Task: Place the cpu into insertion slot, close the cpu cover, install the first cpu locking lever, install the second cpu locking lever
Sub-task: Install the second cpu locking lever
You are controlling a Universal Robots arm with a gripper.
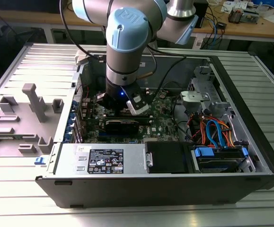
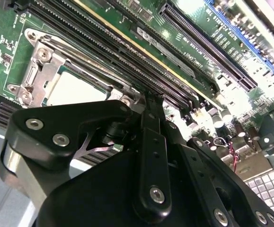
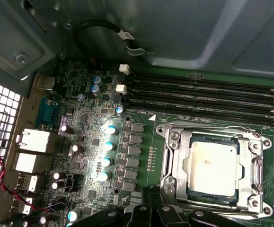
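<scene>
- Open computer case (image 1: 250,156) lies on the slatted surface (image 1: 28,208).
- Long black memory slots (image 3: 203,92) run just beside the insertion slot (image 3: 172,163).
- The cpu (image 3: 212,163) sits in it, the cpu cover (image 3: 257,165) down around it.
- The gripper (image 2: 148,106), fingers pressed together, hovers near the socket's edge.

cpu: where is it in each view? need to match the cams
Exterior view: cannot make it out; the arm stands over that part of the motherboard.
First wrist view: the cpu sits in the insertion slot, framed by the cpu cover.
Second wrist view: cpu just beyond the gripper.
Shared landmark: the memory slots beside the socket.
</scene>
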